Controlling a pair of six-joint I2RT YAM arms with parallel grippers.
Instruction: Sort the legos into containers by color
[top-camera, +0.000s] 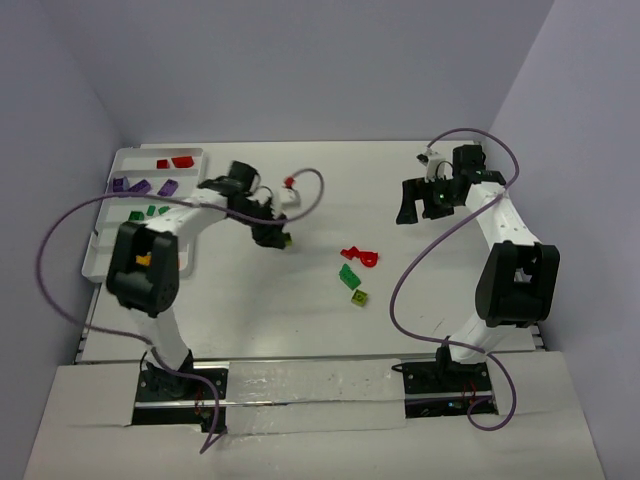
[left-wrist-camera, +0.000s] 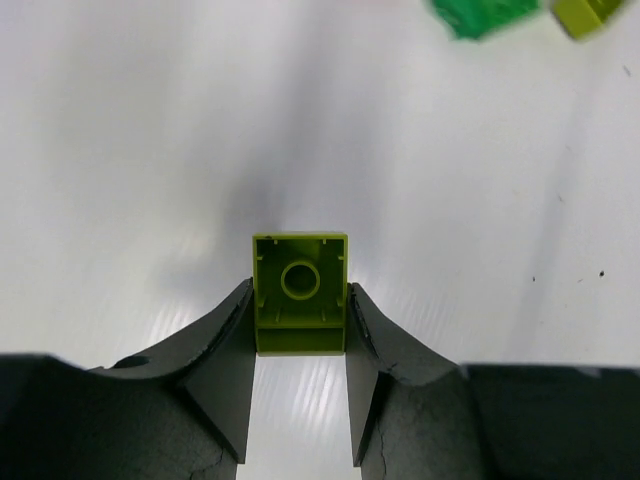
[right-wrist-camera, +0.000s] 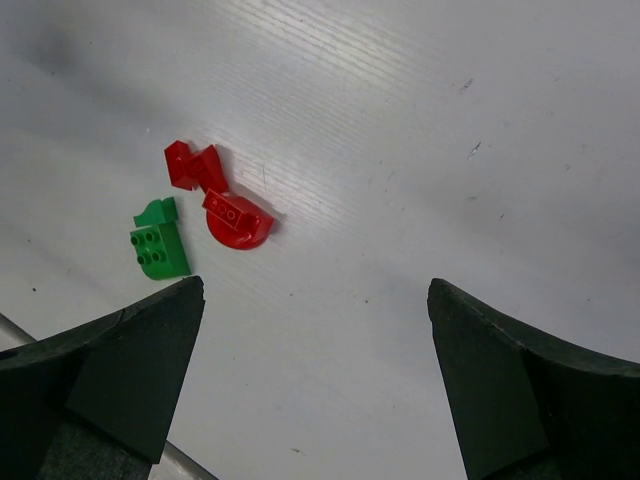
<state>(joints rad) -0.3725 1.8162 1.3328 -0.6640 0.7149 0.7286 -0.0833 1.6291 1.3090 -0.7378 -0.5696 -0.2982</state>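
Two black fingers (left-wrist-camera: 225, 350) of the left end effector (left-wrist-camera: 299, 312) are pinched on one lime brick (left-wrist-camera: 300, 285), and what a tidy grip: a flat side wall against each finger, hollow underside facing the wrist camera. Jaws stand narrow, only the brick's width apart, clenched on it. The tips cover just the near part of each side wall, so less than half of the brick pokes out ahead.

My read on handling: this is a tiny, hard, feather-light bit of plastic with slick sides. It won't bend or break, but it could twist or squirt out of a shallow pinch. Flat opposite walls are the place to take it, deeper if possible.

From above, the left end effector (top-camera: 272, 235) sits over the bench (top-camera: 320, 180) between the tray (top-camera: 103, 245) and the loose pile. The brick is clear of the surface.

The tray holds sorted red bricks (top-camera: 172, 162) in the far row, then purple bricks (top-camera: 140, 186), then sorted green bricks (top-camera: 150, 212).

Loose on the bench: red pieces (top-camera: 360, 257), a green brick (top-camera: 348, 275) and a second lime brick (top-camera: 358, 297).

Over on the other side, the right end effector (right-wrist-camera: 315, 300) hangs spread wide, holding nothing, well apart from the pile.
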